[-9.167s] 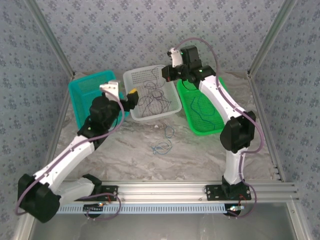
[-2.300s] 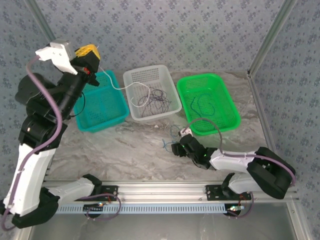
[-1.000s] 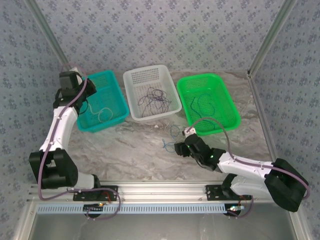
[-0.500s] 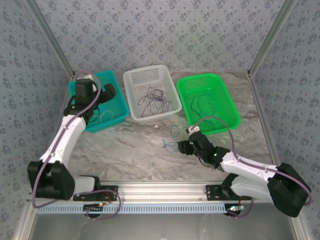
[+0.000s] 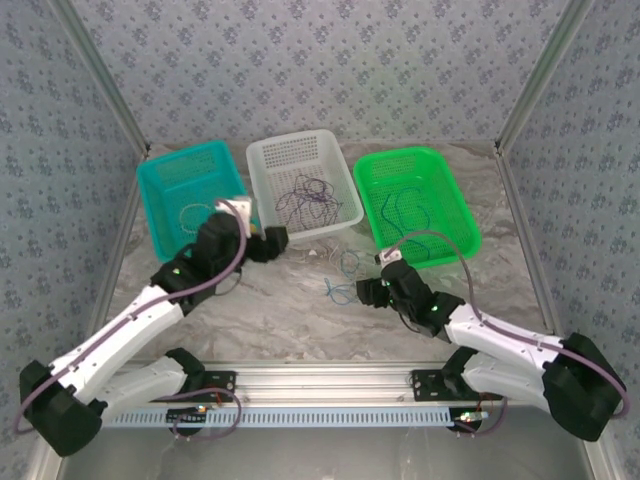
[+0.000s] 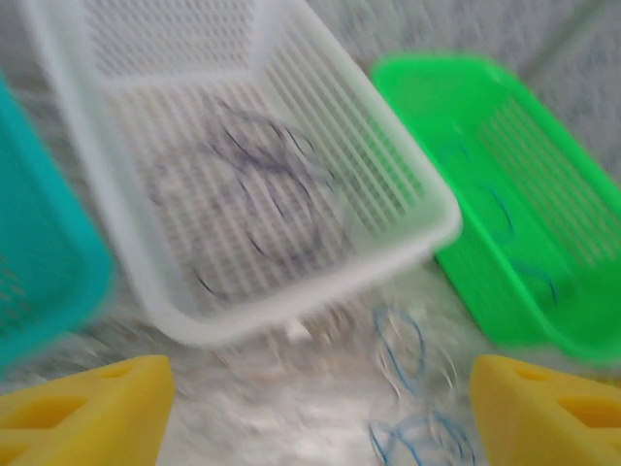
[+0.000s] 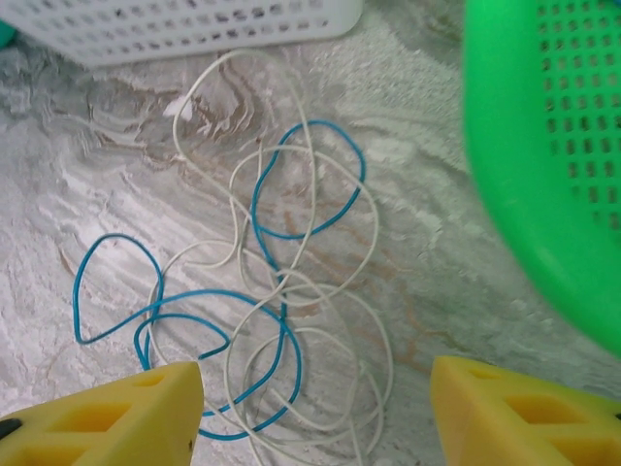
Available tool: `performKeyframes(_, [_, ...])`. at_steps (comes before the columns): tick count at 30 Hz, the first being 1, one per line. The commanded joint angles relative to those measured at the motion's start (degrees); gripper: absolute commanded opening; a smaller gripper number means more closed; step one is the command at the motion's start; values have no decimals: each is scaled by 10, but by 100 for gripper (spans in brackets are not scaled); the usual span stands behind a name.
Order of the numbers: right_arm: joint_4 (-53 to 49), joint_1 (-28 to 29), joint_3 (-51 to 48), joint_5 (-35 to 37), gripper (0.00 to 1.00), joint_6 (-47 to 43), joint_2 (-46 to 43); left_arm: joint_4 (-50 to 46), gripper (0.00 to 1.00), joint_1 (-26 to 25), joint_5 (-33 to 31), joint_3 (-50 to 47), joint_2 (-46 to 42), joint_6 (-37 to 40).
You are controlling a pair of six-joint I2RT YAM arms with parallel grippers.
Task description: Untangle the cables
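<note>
Found right gripper (image 7: 320,432) low over the table (image 7: 78,175), jaws spread wide, gripping nothing. Noted blue-and-cream tangle of cables (image 7: 281,282) lying loose just ahead, its near loops reaching in between the fingertips (image 7: 126,413); green basket (image 7: 543,194) off to that gripper's right. Found left gripper (image 6: 315,417) likewise wide open and empty, facing white basket (image 6: 291,316). Spotted dark cables (image 6: 267,209) inside it, well ahead of the fingers (image 6: 87,408).

Blue and cream cables (image 7: 281,291) tangled on marble table (image 7: 87,165), left of green basket (image 7: 553,165); white basket (image 7: 194,29) farther left; right gripper (image 7: 315,427) jaws apart.
</note>
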Motion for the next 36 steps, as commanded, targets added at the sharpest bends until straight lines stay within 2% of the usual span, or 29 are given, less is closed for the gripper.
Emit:
performKeyframes(1, [-30, -23, 21, -1, 66, -1, -35, 32, 72, -60, 23, -29, 32, -66])
performKeyframes(5, [-69, -62, 32, -28, 66, 4, -77, 47, 69, -127, 44, -20, 103, -92])
performKeyframes(7, [-83, -79, 32, -40, 67, 6, -101, 68, 68, -146, 65, -18, 139, -112])
performKeyframes(9, [-93, -91, 32, -51, 67, 6, -119, 93, 63, -153, 83, -22, 164, -127])
performKeyframes(12, [-109, -103, 29, -55, 67, 9, -143, 136, 55, -155, 94, -39, 184, -149])
performKeyframes(22, [-124, -115, 28, -68, 67, 15, -173, 207, 51, -155, 103, -49, 278, -177])
performKeyframes(29, [-141, -124, 31, -57, 69, 19, -205, 211, 48, -145, 111, -19, 335, -165])
performKeyframes(33, [-163, -135, 31, -60, 70, 20, -229, 241, 36, -139, 123, -22, 358, -172])
performKeyframes(36, [-174, -141, 30, -67, 70, 21, -238, 235, 21, -140, 126, -13, 365, -162])
